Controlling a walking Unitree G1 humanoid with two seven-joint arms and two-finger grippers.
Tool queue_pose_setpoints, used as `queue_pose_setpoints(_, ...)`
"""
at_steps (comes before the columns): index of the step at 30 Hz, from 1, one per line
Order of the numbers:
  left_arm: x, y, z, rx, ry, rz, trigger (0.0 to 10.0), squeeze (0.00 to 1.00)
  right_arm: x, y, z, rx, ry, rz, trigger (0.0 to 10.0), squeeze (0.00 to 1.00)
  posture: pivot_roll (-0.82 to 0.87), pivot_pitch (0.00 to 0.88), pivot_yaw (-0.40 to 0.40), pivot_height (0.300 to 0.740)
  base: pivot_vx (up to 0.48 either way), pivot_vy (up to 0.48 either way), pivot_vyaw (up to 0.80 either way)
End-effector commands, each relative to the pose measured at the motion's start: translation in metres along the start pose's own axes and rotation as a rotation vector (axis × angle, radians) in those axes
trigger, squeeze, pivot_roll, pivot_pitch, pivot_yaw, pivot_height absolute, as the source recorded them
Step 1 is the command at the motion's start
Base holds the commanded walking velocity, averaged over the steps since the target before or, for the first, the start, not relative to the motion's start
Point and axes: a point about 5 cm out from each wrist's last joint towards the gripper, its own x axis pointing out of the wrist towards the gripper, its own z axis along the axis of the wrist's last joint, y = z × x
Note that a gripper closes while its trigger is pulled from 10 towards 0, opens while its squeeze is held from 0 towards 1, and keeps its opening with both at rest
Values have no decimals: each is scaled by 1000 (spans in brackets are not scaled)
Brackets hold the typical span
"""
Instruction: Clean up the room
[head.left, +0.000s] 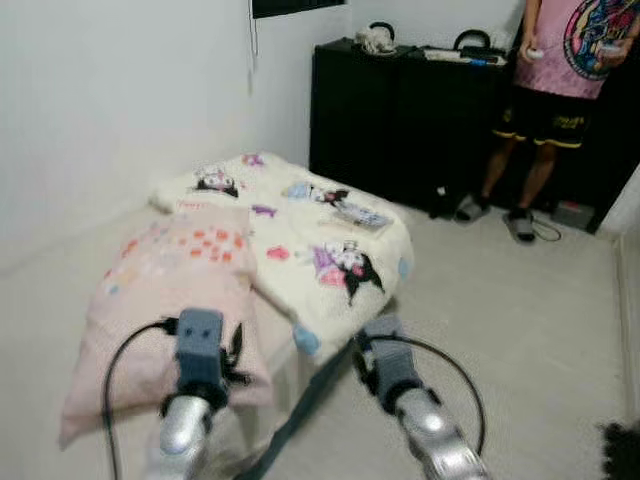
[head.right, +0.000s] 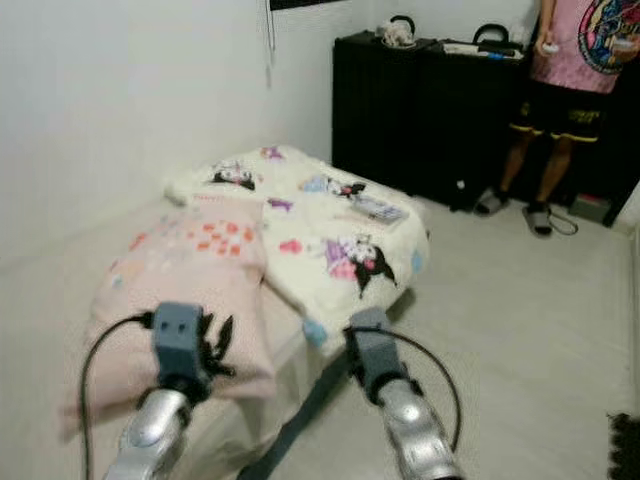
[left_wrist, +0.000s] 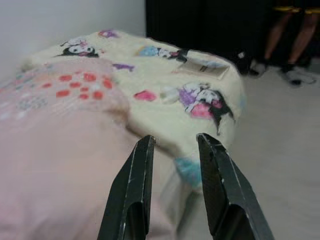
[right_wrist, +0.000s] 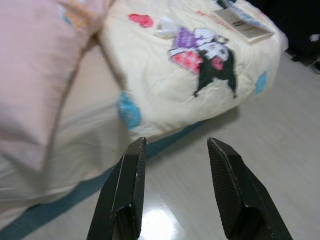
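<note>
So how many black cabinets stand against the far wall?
2: a black cabinet nearest the white wall's corner, and a second black cabinet beside it, next to the standing person. More may be hidden behind that person.

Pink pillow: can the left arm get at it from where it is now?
Probably yes. The left gripper hangs over the pink pillow with its jaws open, and nothing lies between them. The right gripper is off over the floor.

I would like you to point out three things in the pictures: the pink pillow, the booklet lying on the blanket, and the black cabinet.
pink pillow (head.left: 170, 290), left eye view, middle of its top face.
booklet (head.left: 362, 215), left eye view, its cover.
black cabinet (head.left: 400, 120), left eye view, its front.
</note>
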Motion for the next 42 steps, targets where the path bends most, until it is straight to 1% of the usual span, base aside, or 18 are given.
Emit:
queue_pose_setpoints(1,-3,6,-3,11,15,18,10000,0,1,7,0,12,6,22,10000,0,58,16,-27,740,330,0,0)
queue_pose_setpoints(12,-3,6,-3,12,16,16,10000,0,-1,6,-2,7,10,21,10000,0,56,19,-27,740,326,0,0)
queue_pose_setpoints(17,-3,6,-3,12,15,15,10000,0,0,7,-1,7,9,25,10000,0,58,19,-28,740,313,0,0)
queue_pose_setpoints(21,-3,6,-2,22,8,16,10000,0,0,8,-1,6,8,30,10000,0,58,19,-28,740,0,0,0)
queue_pose_setpoints(27,-4,5,-4,26,15,16,10000,0,0,11,-1,-39,8,57,10000,0,58,19,-28,740,0,0,0)
queue_pose_setpoints(32,-4,5,-4,29,14,15,10000,0,-1,13,-1,-47,12,69,10000,0,59,18,-28,740,0,0,0)
queue_pose_setpoints(37,-4,5,-4,34,11,14,10000,0,-1,18,-2,-71,12,101,10000,0,62,15,-29,740,0,0,800)
queue_pose_setpoints(42,-5,5,-4,36,11,14,10000,0,-1,20,-1,-82,10,116,10000,0,64,17,-28,740,0,0,800)
